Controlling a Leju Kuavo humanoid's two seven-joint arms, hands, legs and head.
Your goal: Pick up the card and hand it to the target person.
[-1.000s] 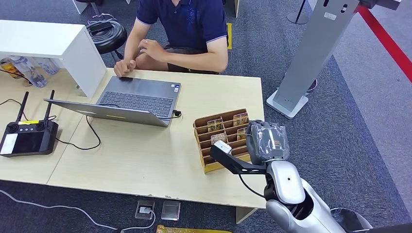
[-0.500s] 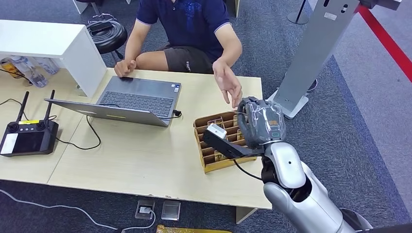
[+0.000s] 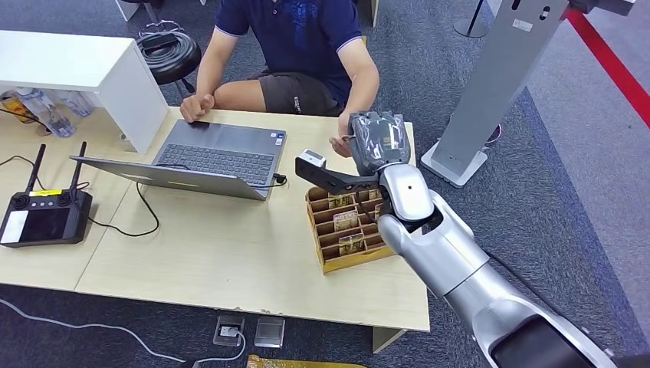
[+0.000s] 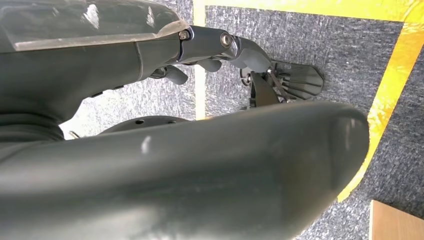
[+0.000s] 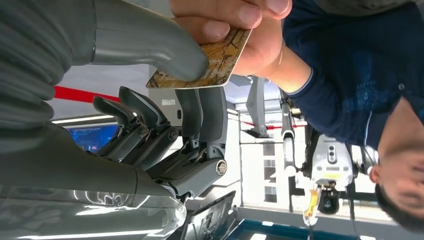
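Gold-brown and patterned, the card (image 5: pixel 210 62) is off the counter and up at the person: the right hand (image 3: pixel 375 139) pinches it between the thick grey thumb and the darker fingers (image 5: pixel 197 112), while the person's hand (image 5: pixel 235 22) has closed on its far edge. Both have hold of it at once, so the pick-up is done and the handover is, by my judgement, at its last step. What is left is for the right hand to let go and the arm to draw back; whether the person already bears the card's weight I cannot tell.

In the head view the right arm reaches across the wooden card holder (image 3: pixel 346 230), which has several cards in its slots, to the far edge of the counter (image 3: pixel 230 253), where the seated person (image 3: pixel 295 42) meets it.

The left hand (image 4: pixel 215 47) hangs by the robot's side over grey carpet with yellow floor tape (image 4: pixel 395 65), its fingers curled loosely with nothing in them.

A laptop (image 3: pixel 207 157) lies open before the person, and a black remote controller (image 3: pixel 42 215) sits at the counter's left end.
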